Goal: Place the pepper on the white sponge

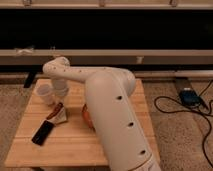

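The pepper (pixel 55 111), small, slender and dark red-brown, lies slanted at the top left edge of the white sponge (pixel 59 118), a pale block on the wooden table (pixel 75 145). I cannot tell whether it rests on the sponge or hangs just over it. My gripper (pixel 60 98) points down right above the pepper, at the end of the white arm (pixel 105 100) that reaches in from the lower right. The arm hides no part of the sponge.
A white cup (pixel 45 94) stands just left of the gripper. A flat black device (pixel 42 132) lies in front of the sponge. The orange bowl (pixel 85 116) is mostly hidden behind the arm. Cables and a blue box (pixel 189 96) lie on the floor at the right.
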